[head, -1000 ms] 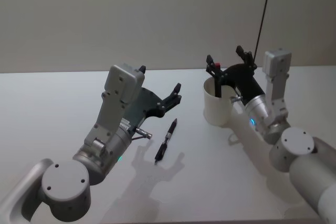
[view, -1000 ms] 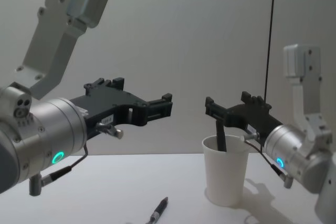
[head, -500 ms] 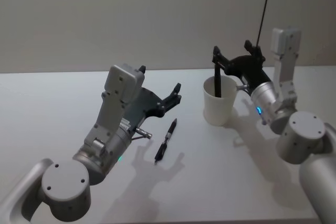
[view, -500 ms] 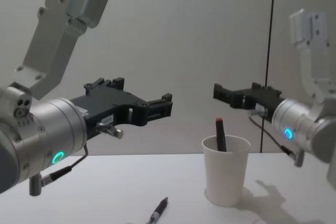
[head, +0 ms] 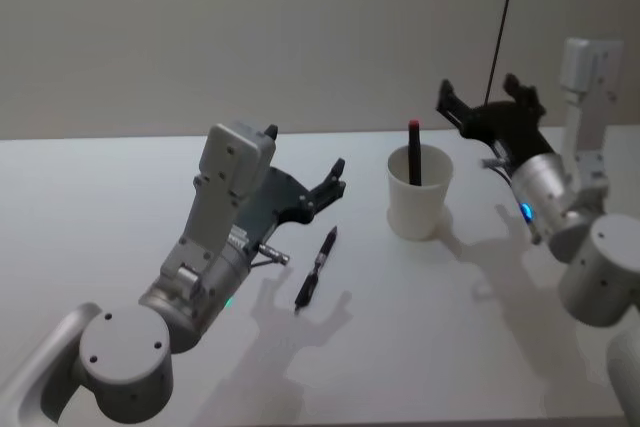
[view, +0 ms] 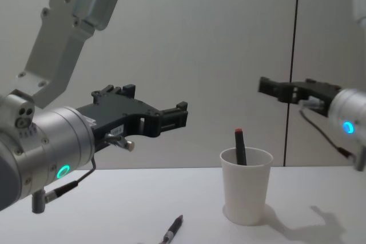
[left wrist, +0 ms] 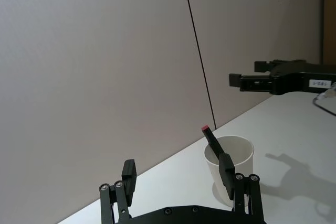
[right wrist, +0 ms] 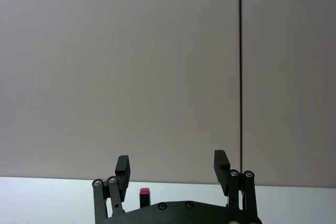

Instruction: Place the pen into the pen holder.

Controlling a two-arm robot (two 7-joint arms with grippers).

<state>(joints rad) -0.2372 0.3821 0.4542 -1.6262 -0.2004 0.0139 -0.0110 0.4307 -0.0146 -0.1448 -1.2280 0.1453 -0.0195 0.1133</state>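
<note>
The pen holder (head: 419, 202), a white paper cup (view: 246, 190), stands upright on the table right of centre. A black pen with a red end (head: 414, 147) leans inside it and sticks out above the rim (view: 240, 147) (left wrist: 211, 138); its red end (right wrist: 144, 192) shows in the right wrist view. A second black pen (head: 317, 267) lies flat on the table left of the cup (view: 173, 230). My right gripper (head: 478, 89) hangs open and empty, above and to the right of the cup (view: 286, 88) (right wrist: 171, 163). My left gripper (head: 305, 152) hovers open and empty above the lying pen (view: 157, 104) (left wrist: 177, 171).
The white table (head: 450, 347) runs back to a plain grey wall. A thin dark seam runs down the wall behind the cup. Bare tabletop lies in front of the cup and to the far left.
My right gripper has risen and drawn back to the right, away from the cup, leaving the red-ended pen standing in it. The left arm and the lying pen have not moved.
</note>
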